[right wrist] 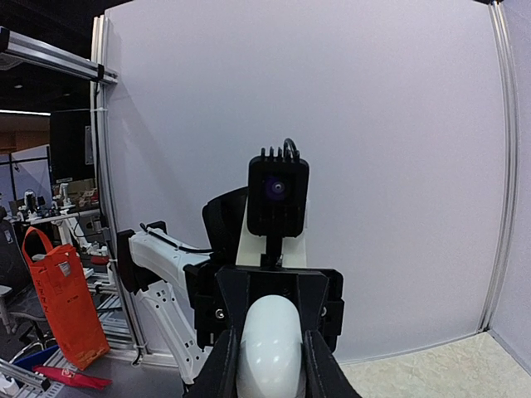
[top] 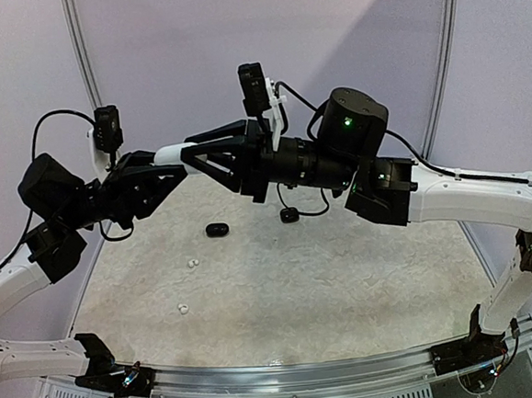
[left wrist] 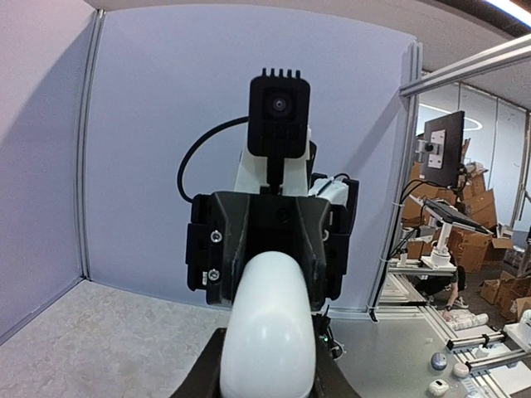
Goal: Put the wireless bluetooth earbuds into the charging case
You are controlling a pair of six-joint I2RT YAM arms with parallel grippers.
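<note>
Both arms are meeting high above the counter, and the charging case, a white pebble, is hanging in mid-air between them. The left gripper is around it from the 9 o'clock side, not yet closed on it, and the right gripper is clamping it from the 3 o'clock side, pressing its fingers on opposite flanks of the shell. This two-ended approach is probably meant to steady the body while the lid is being worked, which one gripper alone could hardly manage; no seam is showing, so I cannot tell whether the lid is up. The buds are lying well apart from the case, down on the counter: two white earbuds at about 9 o'clock from the counter's middle and a lone white earbud at 8 o'clock. A black pebble-shaped piece is sitting at 10 o'clock, too small to identify. The counter is showing a pale, speckled, stone-like face, with a metal rail running along 6 o'clock. Plain lilac partition walls are enclosing it; beyond them cardboard boxes, a monitor and an orange bag are standing.
</note>
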